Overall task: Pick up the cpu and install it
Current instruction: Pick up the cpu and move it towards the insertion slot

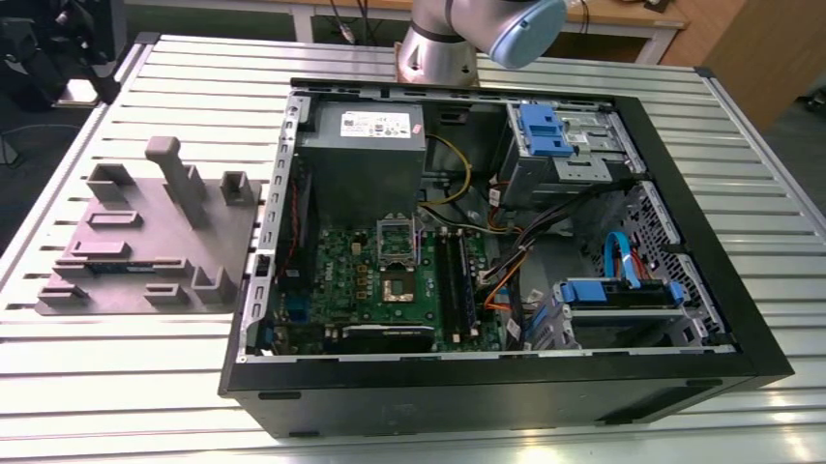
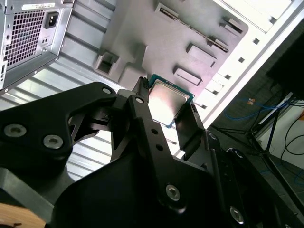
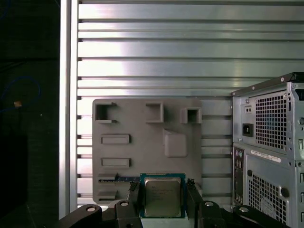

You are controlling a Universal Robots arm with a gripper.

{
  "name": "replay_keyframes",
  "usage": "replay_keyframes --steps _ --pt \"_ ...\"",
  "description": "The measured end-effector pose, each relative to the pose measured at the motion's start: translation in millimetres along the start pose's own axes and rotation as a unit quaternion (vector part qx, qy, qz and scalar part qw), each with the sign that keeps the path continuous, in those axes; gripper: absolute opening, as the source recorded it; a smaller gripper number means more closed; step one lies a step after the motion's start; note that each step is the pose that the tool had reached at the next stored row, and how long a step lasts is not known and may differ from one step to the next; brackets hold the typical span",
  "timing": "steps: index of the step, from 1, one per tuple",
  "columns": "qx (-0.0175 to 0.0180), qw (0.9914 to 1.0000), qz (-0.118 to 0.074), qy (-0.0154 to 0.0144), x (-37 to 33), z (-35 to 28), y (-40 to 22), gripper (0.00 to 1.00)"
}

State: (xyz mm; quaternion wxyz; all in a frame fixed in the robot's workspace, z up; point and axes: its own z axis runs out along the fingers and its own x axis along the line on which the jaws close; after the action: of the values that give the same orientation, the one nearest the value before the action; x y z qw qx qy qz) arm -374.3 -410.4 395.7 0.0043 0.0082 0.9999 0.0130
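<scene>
Between the two fingers [image 3: 192, 192] of the gripper [image 3: 164, 189] sat the cpu [image 3: 164, 199], pinched tight by its two sides, up over the grey tray [image 3: 142, 118] with the computer case [image 3: 266, 142] near by.

Bright even light, glare on slatted table [image 3: 142, 47]

- The table [image 1: 130, 396] has a top of silvery metal slats with dark grooves between them, and the slats run from the exterior view's left to its right.
- A grey moulded fixture plate [image 1: 142, 246] lies flat on the slats toward the exterior view's left (its upper face bears raised blocks, posts and shallow rectangular pockets).
- An open computer case [image 1: 516, 391] — black-walled, open side up — lies on the slats just beside the plate, toward the exterior view's right; whether the two touch cannot be told.
</scene>
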Motion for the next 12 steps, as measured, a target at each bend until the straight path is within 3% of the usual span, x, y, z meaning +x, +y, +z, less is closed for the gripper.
replay_keyframes --steps 12 --pt "0.0 1.0 0.0 0.0 -4.4 0.1 0.1 0.47"
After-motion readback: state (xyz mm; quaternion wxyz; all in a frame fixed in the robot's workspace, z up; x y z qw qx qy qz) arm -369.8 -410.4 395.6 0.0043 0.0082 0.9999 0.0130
